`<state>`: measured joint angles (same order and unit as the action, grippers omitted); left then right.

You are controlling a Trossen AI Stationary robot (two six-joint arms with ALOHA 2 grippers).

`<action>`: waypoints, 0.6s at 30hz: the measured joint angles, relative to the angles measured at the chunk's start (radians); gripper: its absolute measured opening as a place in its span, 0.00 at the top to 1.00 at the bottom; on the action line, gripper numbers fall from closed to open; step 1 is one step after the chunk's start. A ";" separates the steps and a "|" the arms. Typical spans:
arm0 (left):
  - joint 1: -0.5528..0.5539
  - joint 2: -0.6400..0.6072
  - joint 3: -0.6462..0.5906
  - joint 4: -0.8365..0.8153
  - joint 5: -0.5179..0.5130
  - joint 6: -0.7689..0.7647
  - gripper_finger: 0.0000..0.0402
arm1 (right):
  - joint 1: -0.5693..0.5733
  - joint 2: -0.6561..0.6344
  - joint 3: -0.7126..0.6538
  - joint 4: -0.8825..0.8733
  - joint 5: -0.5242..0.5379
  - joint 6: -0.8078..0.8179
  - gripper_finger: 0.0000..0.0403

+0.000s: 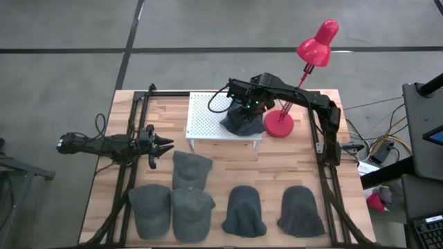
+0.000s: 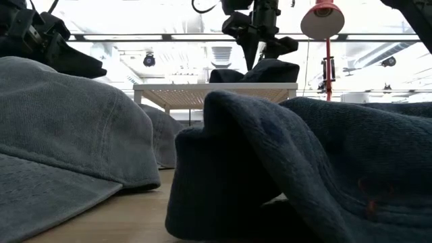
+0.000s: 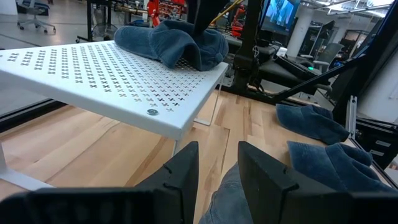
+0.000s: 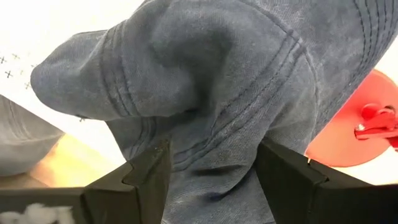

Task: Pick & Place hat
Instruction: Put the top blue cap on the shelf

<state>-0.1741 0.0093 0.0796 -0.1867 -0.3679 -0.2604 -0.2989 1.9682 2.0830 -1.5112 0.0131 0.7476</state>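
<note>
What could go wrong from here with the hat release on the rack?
1. The blue hat sits at the white perforated rack's right edge, partly overhanging; it could slide off.
2. The right gripper's fingers straddle the fabric with their jaws open; lifting might snag and drag the hat.
3. The red desk lamp's base sits beside the hat; the arm's retreat may bump it.
</note>
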 joint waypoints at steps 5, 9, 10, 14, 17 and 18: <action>0.000 0.000 0.000 0.000 0.000 0.000 0.71 | -0.003 0.000 0.000 0.003 0.043 -0.023 0.47; 0.000 0.000 0.000 0.000 0.000 -0.001 0.71 | -0.003 0.000 0.000 0.005 0.047 -0.051 0.47; 0.000 0.000 0.000 0.000 0.000 -0.001 0.71 | -0.003 0.000 0.000 0.006 0.047 -0.053 0.47; 0.000 0.000 0.000 0.000 0.000 -0.001 0.71 | -0.003 0.000 0.000 0.007 0.047 -0.054 0.46; 0.000 0.000 0.000 0.000 0.000 -0.001 0.71 | -0.003 -0.007 0.000 0.007 0.047 -0.060 0.46; 0.000 0.000 0.000 0.000 0.000 -0.001 0.71 | -0.003 -0.011 0.000 0.007 0.047 -0.060 0.46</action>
<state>-0.1743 0.0093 0.0799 -0.1864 -0.3679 -0.2615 -0.3019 1.9574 2.0830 -1.5038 0.0601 0.6879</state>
